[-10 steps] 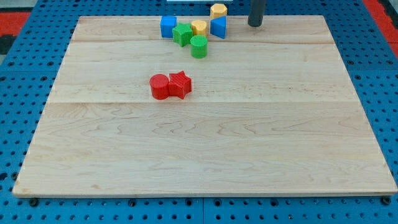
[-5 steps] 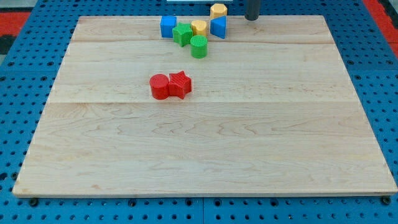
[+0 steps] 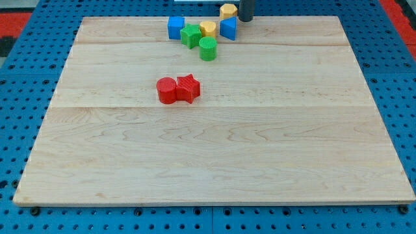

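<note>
Where the board's top edge runs, my tip (image 3: 246,19) sits just right of the yellow block (image 3: 228,10), gripperless.

This looks like a robotics lab or test bench rather than a home or shop. A pale wooden board (image 3: 214,149) made of joined planks lies flat on a blue perforated base (image 3: 19,97) with a regular grid of holes, the kind used for fixing rigs. A patch of red perforated panel (image 3: 16,19) shows at the view's top left corner. Small plastic blocks in plain colours sit on the board.
</note>
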